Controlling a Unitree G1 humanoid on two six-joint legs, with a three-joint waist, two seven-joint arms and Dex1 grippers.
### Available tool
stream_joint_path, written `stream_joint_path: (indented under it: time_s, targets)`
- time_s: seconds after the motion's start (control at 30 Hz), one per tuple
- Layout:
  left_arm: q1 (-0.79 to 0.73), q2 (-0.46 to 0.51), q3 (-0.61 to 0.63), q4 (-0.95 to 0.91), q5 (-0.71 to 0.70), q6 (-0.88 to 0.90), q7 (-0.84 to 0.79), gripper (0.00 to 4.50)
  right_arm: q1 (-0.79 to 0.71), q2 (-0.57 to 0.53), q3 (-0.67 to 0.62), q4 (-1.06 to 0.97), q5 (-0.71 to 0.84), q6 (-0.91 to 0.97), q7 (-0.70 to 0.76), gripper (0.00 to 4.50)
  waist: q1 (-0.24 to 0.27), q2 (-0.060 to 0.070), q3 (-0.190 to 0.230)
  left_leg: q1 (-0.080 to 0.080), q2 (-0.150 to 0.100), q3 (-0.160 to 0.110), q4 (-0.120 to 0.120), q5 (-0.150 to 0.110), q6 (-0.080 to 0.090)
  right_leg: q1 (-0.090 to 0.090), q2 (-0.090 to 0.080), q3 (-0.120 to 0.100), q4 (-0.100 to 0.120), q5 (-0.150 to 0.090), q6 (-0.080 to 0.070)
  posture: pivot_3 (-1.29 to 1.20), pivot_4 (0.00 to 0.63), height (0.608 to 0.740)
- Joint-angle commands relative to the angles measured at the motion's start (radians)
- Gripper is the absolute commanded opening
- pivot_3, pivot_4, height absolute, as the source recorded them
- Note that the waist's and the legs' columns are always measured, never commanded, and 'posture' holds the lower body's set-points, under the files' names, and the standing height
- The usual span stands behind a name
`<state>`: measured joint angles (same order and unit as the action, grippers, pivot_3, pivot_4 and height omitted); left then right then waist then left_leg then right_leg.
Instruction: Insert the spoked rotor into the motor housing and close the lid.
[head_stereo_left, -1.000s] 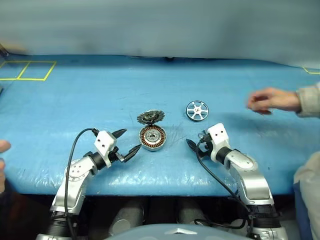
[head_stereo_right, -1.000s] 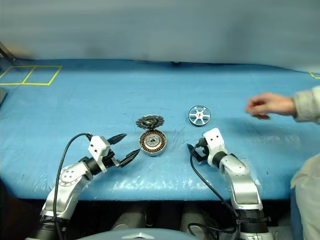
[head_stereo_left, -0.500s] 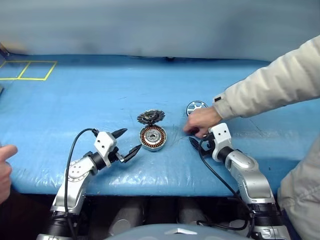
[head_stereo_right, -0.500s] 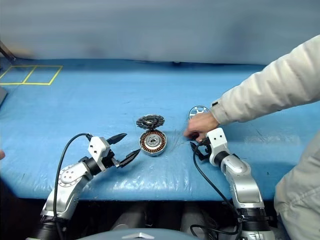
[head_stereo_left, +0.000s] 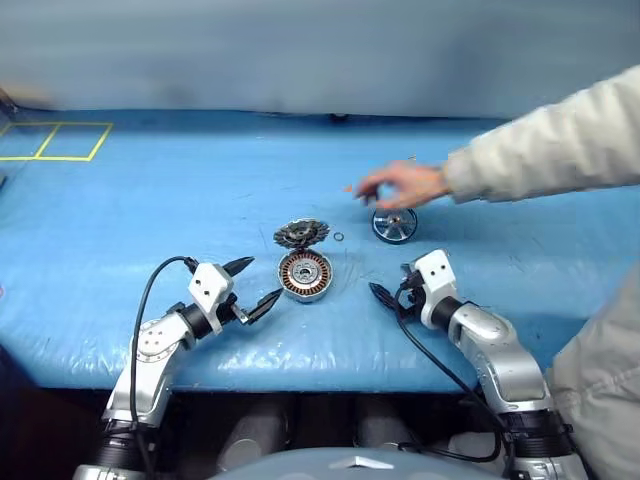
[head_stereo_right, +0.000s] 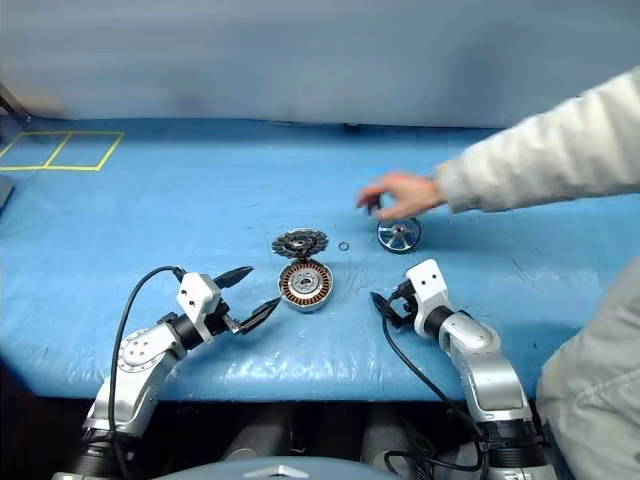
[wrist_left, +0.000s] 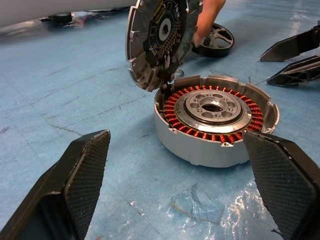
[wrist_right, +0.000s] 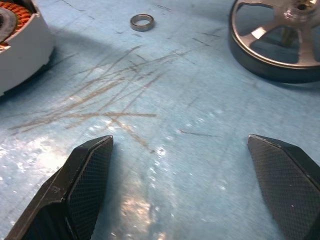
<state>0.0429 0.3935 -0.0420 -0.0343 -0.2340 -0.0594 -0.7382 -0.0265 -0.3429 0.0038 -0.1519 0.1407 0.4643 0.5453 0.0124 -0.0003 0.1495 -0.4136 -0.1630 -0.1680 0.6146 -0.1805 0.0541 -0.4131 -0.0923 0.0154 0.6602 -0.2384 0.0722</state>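
The motor housing (head_stereo_left: 304, 274), a grey cup with copper windings, sits on the blue table near the front. Its lid (head_stereo_left: 301, 233) stands open and tilted at the housing's far rim, toothed face showing (wrist_left: 161, 40). The spoked rotor (head_stereo_left: 394, 225) lies flat to the right, further back, also seen close in the right wrist view (wrist_right: 277, 45). My left gripper (head_stereo_left: 262, 281) is open just left of the housing, nothing between its fingers (wrist_left: 85, 170). My right gripper (head_stereo_left: 388, 285) is open and empty, in front of the rotor and right of the housing.
A person's hand (head_stereo_left: 400, 185) hovers just behind the rotor, with a pale sleeve (head_stereo_left: 560, 150) reaching in from the right. A tiny ring (head_stereo_left: 338, 237) lies on the table between lid and rotor. Yellow tape squares (head_stereo_left: 60, 140) mark the far left.
The person's hand reached in beside my right gripper, then drew back to just behind the rotor. A tiny ring now lies between lid and rotor. Both arms stayed put.
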Motion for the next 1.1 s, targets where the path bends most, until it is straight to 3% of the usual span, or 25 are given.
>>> stream_joint_path:
  time_s: [0.03,0.4,0.97,1.1]
  targets:
    - [-0.015,-0.004,0.001,0.002,0.011,-0.027,0.009,4.5,-0.043,0.019,0.024,-0.006,0.018,-0.015,0.002,4.46,0.0,0.0,0.0,0.0,0.0,0.0,0.0,0.0,0.0,0.0,0.0,0.0,0.0,0.0,0.0,0.0,0.15,0.74]
    - [-0.012,-0.006,0.005,0.013,0.019,-0.041,0.022,4.5,-0.283,0.097,0.088,0.318,-0.027,-0.137,-0.007,4.46,-0.001,0.0,0.0,0.0,0.0,0.0,0.0,0.0,0.0,0.0,0.001,-0.001,0.0,0.003,-0.003,0.0,0.15,0.74]
    - [0.027,0.002,0.01,-0.04,0.018,-0.023,0.051,4.5,-0.48,0.184,0.119,0.684,-0.085,-0.332,-0.032,4.46,-0.024,0.0,0.0,0.002,0.0,0.0,0.0,0.001,-0.001,0.0,0.002,-0.001,0.001,0.004,-0.003,0.0,0.15,0.74]
    - [0.031,0.003,0.01,-0.047,0.018,-0.02,0.057,4.5,-0.482,0.196,0.118,0.713,-0.094,-0.346,-0.041,3.22,-0.026,0.0,0.0,0.002,0.0,0.0,-0.001,0.001,-0.001,0.0,0.002,0.0,0.001,0.004,-0.003,0.0,0.15,0.74]
